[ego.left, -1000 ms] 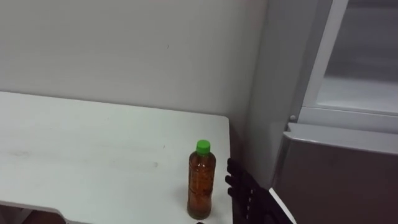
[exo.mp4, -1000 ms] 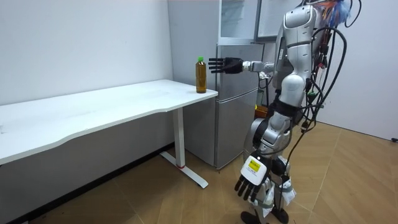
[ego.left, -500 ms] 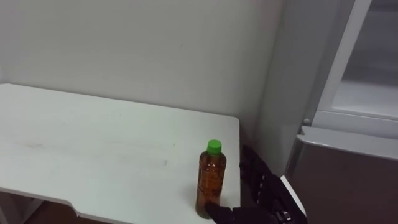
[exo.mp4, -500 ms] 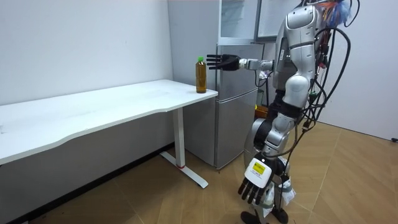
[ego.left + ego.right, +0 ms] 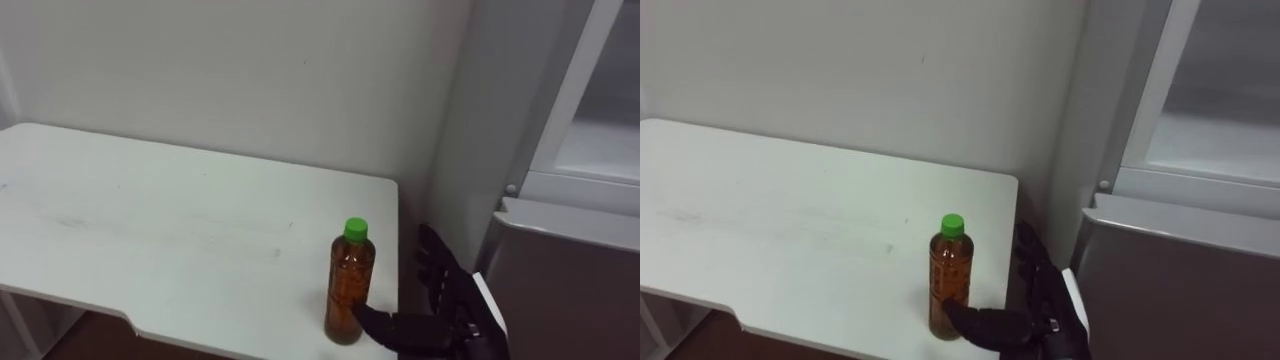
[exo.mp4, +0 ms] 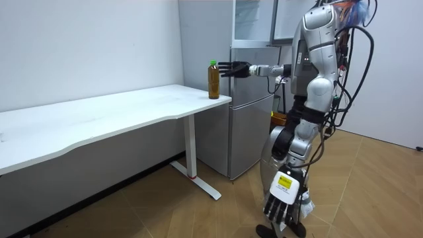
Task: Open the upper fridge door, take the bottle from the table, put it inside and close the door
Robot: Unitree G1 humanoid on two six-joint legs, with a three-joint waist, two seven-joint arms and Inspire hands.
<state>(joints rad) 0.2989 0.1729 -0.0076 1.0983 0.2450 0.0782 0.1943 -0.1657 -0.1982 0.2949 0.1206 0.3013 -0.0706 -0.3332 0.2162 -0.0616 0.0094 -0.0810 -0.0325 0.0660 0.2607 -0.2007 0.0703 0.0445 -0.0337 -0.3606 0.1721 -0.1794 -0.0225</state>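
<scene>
Right hand [image 5: 445, 318] has neared the amber-filled bottle [image 5: 349, 288].

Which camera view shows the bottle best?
The left eye view: the bottle stands close, its green cap and brown contents plain, near the edge of the table. The right eye view shows nearly the same; the room view shows it small and distant.

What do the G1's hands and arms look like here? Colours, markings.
Right hand: matte black, slim segmented fingers, on a silver-grey forearm with a pale cuff at the wrist. Left hand: black as well, with a white-and-yellow tag on its back.
</scene>
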